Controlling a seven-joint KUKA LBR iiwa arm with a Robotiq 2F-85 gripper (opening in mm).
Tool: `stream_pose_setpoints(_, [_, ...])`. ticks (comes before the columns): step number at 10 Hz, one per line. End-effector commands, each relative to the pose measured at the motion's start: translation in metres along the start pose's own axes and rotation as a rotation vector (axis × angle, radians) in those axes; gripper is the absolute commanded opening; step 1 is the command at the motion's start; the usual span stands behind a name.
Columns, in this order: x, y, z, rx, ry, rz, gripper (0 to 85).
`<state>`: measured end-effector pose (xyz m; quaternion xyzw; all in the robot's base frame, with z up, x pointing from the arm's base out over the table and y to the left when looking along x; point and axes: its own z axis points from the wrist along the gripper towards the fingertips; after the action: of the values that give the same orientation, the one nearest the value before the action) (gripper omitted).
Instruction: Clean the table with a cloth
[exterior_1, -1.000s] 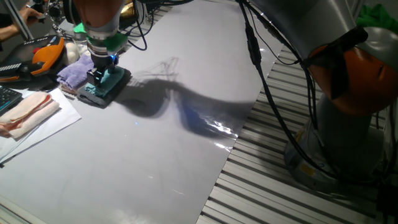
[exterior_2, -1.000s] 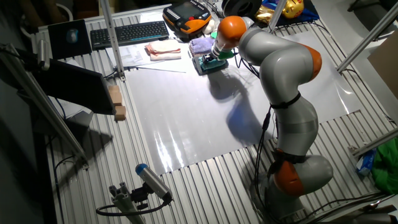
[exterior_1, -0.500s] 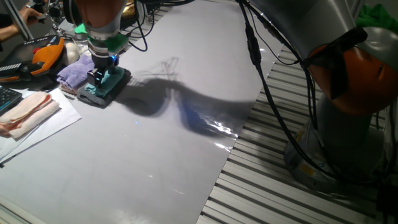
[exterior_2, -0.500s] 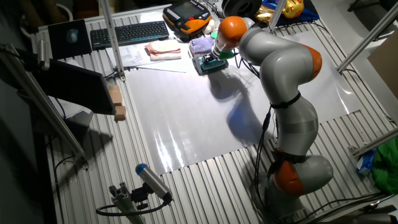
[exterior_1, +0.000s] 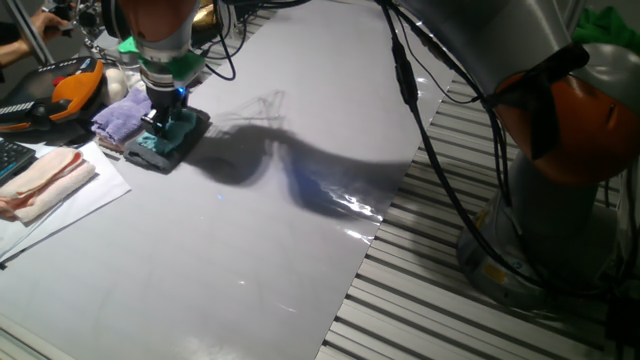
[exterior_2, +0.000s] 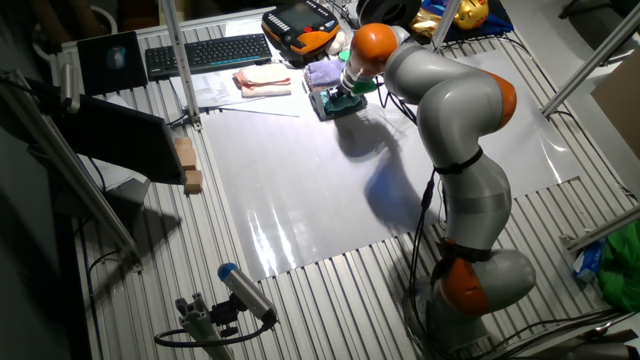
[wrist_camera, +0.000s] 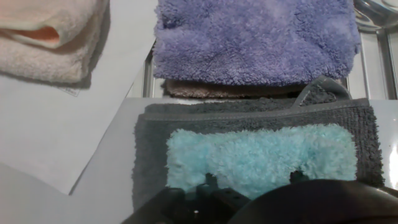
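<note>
The small fluffy teal terry cloth (wrist_camera: 261, 158) lies directly beneath the jaws, on top of a dark grey folded cloth (wrist_camera: 149, 155) at the worktop's (exterior_1: 300, 250) far edge. Judging by its pile, it is light, soft and limp; it will likely bunch and drape, so a pinch down into the middle of the nap looks the surest hold, taking care not to catch the grey layer under it. The gripper (exterior_1: 160, 128) sits low over it; its jaws are partly open; whether they are closing I cannot tell. Counted: one teal cloth, one grey cloth, one lilac-purple fluffy cloth (wrist_camera: 255, 37) beyond the jaws, one peach folded towel (wrist_camera: 53, 40) beyond and aside.
</note>
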<state>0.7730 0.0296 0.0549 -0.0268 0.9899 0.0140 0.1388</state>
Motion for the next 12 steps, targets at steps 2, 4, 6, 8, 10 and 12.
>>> stream_pose_setpoints(2, [-0.001,0.000,-0.004,0.005,0.006,-0.006,34.0])
stream_pose_setpoints(4, [-0.001,0.000,-0.003,0.003,0.015,-0.016,17.0])
stream_pose_setpoints(6, [-0.001,0.000,-0.003,0.000,0.024,-0.030,0.0])
stream_pose_setpoints(8, [-0.001,0.000,-0.004,0.002,0.024,-0.030,0.0])
stream_pose_setpoints(10, [-0.002,0.000,-0.009,0.004,0.032,-0.023,0.0])
stream_pose_setpoints(12, [-0.006,0.000,-0.021,0.012,0.050,-0.019,0.0])
